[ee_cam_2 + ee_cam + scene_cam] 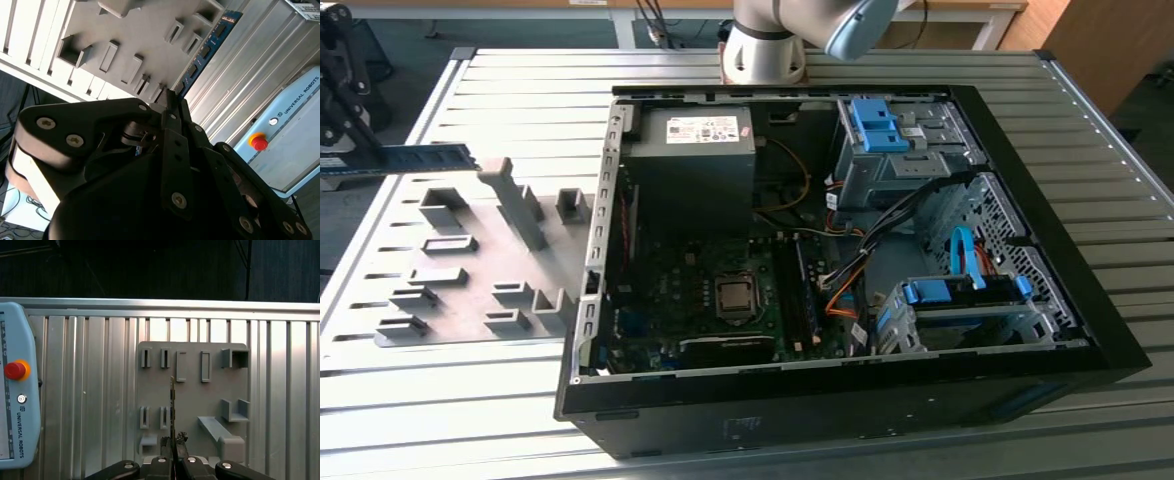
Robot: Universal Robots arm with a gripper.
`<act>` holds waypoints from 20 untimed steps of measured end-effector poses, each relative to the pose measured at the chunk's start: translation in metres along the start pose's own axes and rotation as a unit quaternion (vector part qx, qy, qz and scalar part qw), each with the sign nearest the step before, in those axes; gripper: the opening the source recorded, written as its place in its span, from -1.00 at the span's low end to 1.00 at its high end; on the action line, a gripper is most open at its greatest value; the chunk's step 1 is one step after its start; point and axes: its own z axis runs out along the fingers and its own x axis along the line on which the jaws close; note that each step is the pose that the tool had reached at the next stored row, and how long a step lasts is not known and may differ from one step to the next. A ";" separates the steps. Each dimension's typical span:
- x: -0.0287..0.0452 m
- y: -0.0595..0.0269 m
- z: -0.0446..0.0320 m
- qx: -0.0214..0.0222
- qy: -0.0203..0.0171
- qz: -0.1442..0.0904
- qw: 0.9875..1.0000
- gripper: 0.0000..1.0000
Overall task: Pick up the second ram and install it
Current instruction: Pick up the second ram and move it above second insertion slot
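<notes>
- While the jaws clamp the one second ram (206, 51), we see it at the edge of one grey fixture plate (480, 215) on the table (494, 405).
- One open computer case (854, 412) lies well apart.

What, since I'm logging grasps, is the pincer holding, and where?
The pincer holds the second ram near its middle; one end juts out above the grey fixture plate.

Arm (767, 40): pale metal base column, upright, capped by a blue-grey joint, at the far side in the exterior view. Claw (173, 446): black linked fingers (175, 150) drawn together, tips pinching the middle part of the second ram (205, 50), which projects straight beyond them in both wrist views.
</notes>
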 end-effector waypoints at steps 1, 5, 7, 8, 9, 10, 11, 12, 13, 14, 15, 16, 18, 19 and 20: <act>0.0000 -0.0026 0.0000 0.000 0.000 0.000 1.000 -0.73; 0.0000 -0.0100 -0.0001 0.000 0.000 0.000 1.000 -0.73; 0.0000 -0.0132 -0.0001 0.000 0.000 0.000 1.000 -0.73; 0.0001 -0.0146 -0.0002 0.000 0.000 0.000 1.000 -0.73; 0.0001 -0.0161 -0.0002 0.000 0.000 0.000 1.000 -0.73; 0.0001 -0.0176 -0.0002 0.000 0.000 0.000 1.000 -0.73; 0.0001 -0.0192 -0.0002 0.000 0.000 0.000 1.000 -0.73; 0.0001 -0.0208 -0.0002 0.000 0.000 0.000 1.000 -0.73; 0.0001 -0.0225 -0.0002 0.000 0.000 0.000 1.000 -0.73; 0.0001 -0.0246 -0.0002 0.000 0.000 0.000 1.000 -0.73; 0.0001 -0.0266 -0.0003 0.000 0.000 0.000 1.000 -0.73; 0.0001 -0.0286 -0.0003 0.000 0.000 0.000 1.000 -0.73; 0.0001 -0.0326 -0.0004 0.000 0.000 0.000 1.000 -0.73; 0.0001 -0.0345 -0.0004 0.000 0.000 0.000 1.000 -0.73; 0.0001 -0.0367 -0.0005 0.000 0.000 0.000 1.000 -0.73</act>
